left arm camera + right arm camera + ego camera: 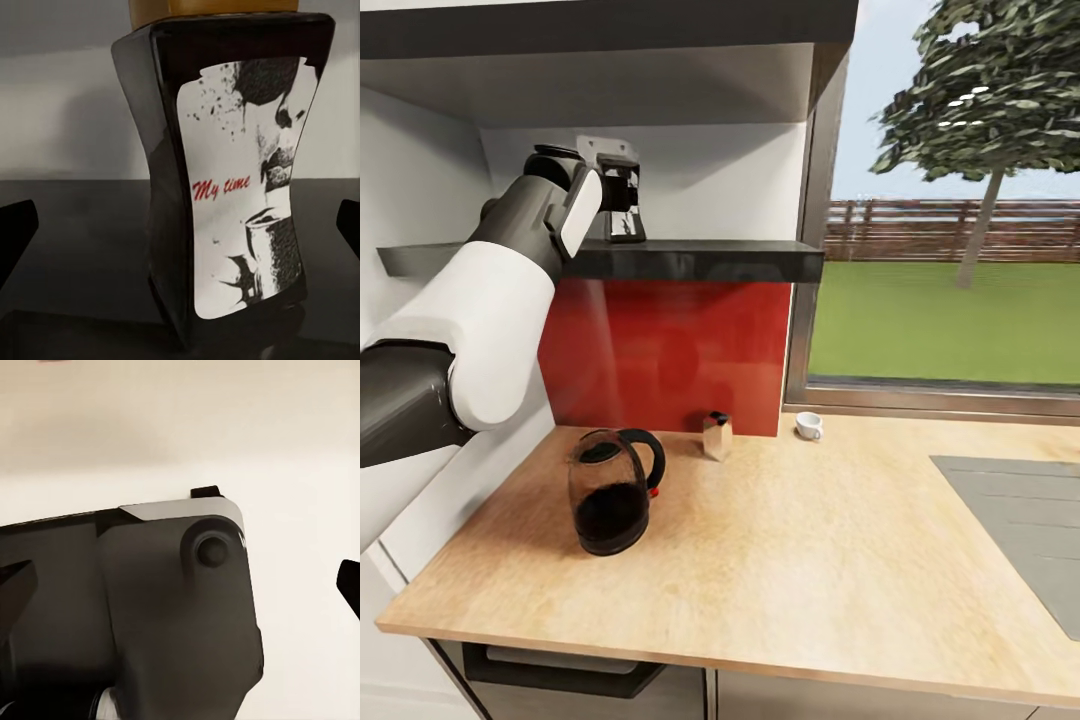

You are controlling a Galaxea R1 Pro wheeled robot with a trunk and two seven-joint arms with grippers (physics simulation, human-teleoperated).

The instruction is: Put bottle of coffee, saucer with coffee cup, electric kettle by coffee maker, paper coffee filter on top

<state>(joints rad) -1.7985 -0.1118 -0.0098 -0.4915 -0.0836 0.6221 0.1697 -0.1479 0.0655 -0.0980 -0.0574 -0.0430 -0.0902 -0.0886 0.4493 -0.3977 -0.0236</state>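
Dark glass nearly fills my left wrist view: the bottle (232, 180) stands upright just ahead of my left gripper (180, 225), whose fingers (15, 232) sit wide apart at either edge of that picture, open and touching nothing. From the head view the same gripper (622, 205) is up at the shelf (690, 260), with the bottle (626, 227) standing on the black board right in front of it. I judge it a light thing but slick, glossy glass that pinches in at the waist under a yellow lid, and breakable if it drops to the counter below. The waist looks the best place to close on, since the wider shoulder above would stop it sliding down through the pads. Closing on the paper label face may give a little more grip than bare glass. My right gripper (180, 585) has its fingertips apart too, empty, looking at part of my own dark body against a pale wall. Below the shelf, on the countertop (810, 560), the kettle (610, 490) stands nearest me. A small silvery box (716, 435) sits beyond it by the red backsplash (670, 350). The cup (809, 425) stands farther off toward the window, well apart from the kettle.
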